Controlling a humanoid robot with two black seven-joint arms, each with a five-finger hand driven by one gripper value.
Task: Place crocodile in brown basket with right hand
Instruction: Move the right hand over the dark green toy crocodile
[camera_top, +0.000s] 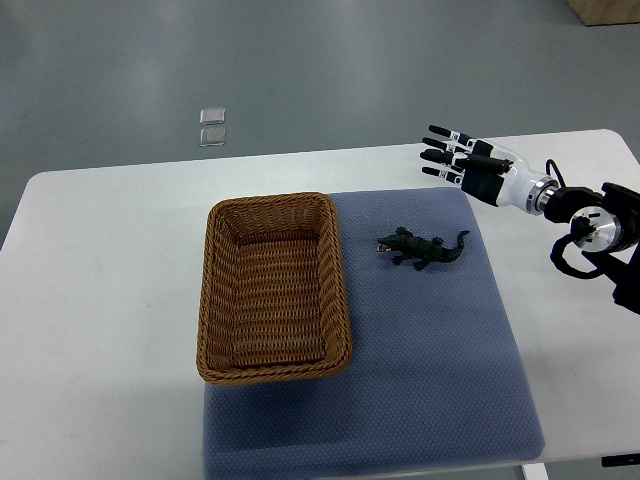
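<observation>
Right robot hand (470, 162) hovering at the far right, fingers spread, gripping nothing. Small dark green toy crocodile (422, 248) lying on the blue fabric mat (430, 380), just right of the brown woven wicker basket (215, 300)

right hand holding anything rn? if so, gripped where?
Nothing held. Right hand is open, apart from the crocodile, which lies on the blue mat.

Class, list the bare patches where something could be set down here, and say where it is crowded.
Bare: the white table left of the brown basket; the blue mat on the crocodile's near side; the basket's inside. Crowded: the gap between basket and crocodile, and the far right corner by the right hand.
</observation>
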